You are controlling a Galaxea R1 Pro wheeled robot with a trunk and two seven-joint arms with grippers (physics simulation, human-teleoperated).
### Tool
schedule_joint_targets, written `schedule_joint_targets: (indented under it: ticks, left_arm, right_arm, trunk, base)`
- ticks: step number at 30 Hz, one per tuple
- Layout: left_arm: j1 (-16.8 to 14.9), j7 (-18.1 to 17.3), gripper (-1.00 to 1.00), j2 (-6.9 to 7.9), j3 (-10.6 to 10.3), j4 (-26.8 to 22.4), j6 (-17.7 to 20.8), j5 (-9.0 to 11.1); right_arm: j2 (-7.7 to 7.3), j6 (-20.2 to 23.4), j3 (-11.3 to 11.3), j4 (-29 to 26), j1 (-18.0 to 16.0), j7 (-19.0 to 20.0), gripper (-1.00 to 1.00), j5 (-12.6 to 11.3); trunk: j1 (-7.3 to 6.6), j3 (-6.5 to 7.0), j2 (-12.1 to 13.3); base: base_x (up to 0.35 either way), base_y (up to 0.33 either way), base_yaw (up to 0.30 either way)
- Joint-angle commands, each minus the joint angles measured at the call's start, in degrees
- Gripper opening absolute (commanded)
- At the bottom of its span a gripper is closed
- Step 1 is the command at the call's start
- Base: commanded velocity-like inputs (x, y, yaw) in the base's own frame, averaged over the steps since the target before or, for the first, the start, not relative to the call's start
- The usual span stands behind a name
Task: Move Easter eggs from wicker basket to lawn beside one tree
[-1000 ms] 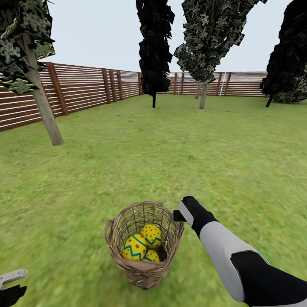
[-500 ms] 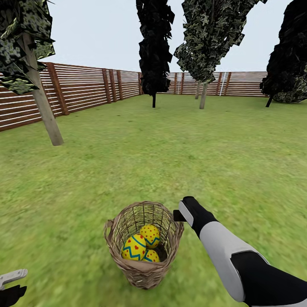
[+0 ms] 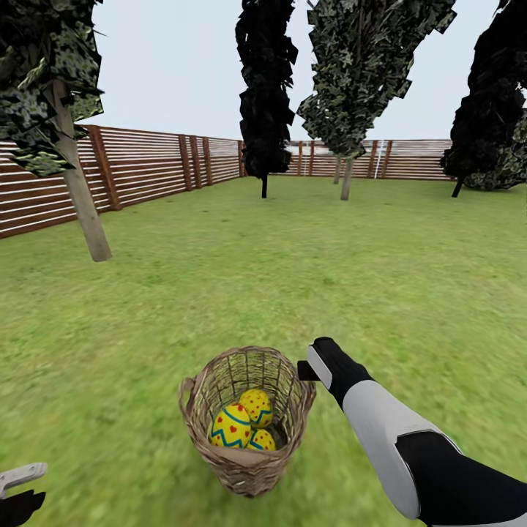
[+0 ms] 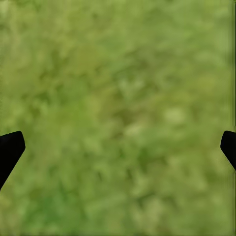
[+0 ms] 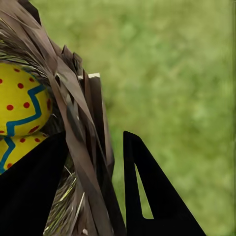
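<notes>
The brown wicker basket (image 3: 245, 457) hangs from my right gripper above the lawn (image 3: 307, 278) just in front of me. Three yellow Easter eggs lie inside: one with blue zigzags (image 3: 231, 426), one with red dots (image 3: 257, 405), and one lower down (image 3: 261, 440). My right gripper (image 5: 94, 137) is at the basket's right rim, one finger inside and one outside, shut on the woven wall (image 5: 78, 113). Two eggs (image 5: 19, 103) show right beside it. My left gripper (image 4: 118, 142) hangs open over bare grass, low at the left (image 3: 20, 477).
A speckled tree with a pale trunk (image 3: 82, 208) stands at the near left, another (image 3: 345, 179) farther back. A black tree (image 3: 263, 110) is between them and dark foliage (image 3: 490, 110) at the right. A slatted fence (image 3: 146, 172) bounds the grass.
The camera has moved: fence and trees sit lower in the picture, while the basket and right gripper keep their place. The eggs have shifted slightly inside the basket.
</notes>
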Motion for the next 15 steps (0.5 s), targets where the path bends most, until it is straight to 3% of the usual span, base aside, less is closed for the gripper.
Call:
schedule_joint_targets:
  ticks: [1, 5, 8, 10, 12, 15]
  left_arm:
    - [-0.01, 0.43, 1.0, 0.01, -0.02, -0.07, 0.27, 0.61]
    - [-0.01, 0.5, 1.0, 0.05, -0.02, 0.26, 0.2, 0.6]
    - [0.07, 0.51, 1.0, 1.33, 0.57, 1.41, -0.02, 0.6]
    - [0.76, 0.34, 1.0, 3.16, 2.57, 3.84, -0.63, 0.63]
    - [3.62, 0.03, 1.0, 5.4, 5.59, 5.36, -2.17, 0.67]
    - [9.05, -3.42, 1.0, 7.44, 12.24, 6.4, -6.96, 0.69]
  right_arm:
    - [0.0, 0.06, 0.2, -0.06, -0.03, -0.53, -1.0, -1.06]
    - [0.0, 0.04, 0.2, -0.06, -0.03, 0.48, -1.0, -1.18]
    - [0.0, 0.02, 0.2, -0.06, 0.0, 0.67, -1.0, -1.19]
    - [0.0, -0.03, 0.2, -0.06, 0.04, 0.69, -1.0, -1.22]
    - [0.0, -0.04, 0.2, -0.06, 0.05, 0.7, -1.0, -1.28]
    - [0.0, -0.05, 0.2, -0.06, 0.05, 0.7, -1.0, -1.36]
  trunk:
    - [-0.04, 0.17, -0.01]
    - [-0.91, 0.89, 1.6]
    - [-1.57, 1.43, 2.8]
    - [-2.01, 1.79, 3.6]
    - [-2.45, 2.15, 4.4]
    - [-3.11, 2.68, 5.61]
  base:
    - [0.0, 0.0, 0.0]
    - [0.0, 0.0, 0.0]
    - [0.0, 0.0, 0.0]
    - [0.0, 0.0, 0.0]
    - [0.0, 0.0, 0.0]
    - [0.0, 0.0, 0.0]
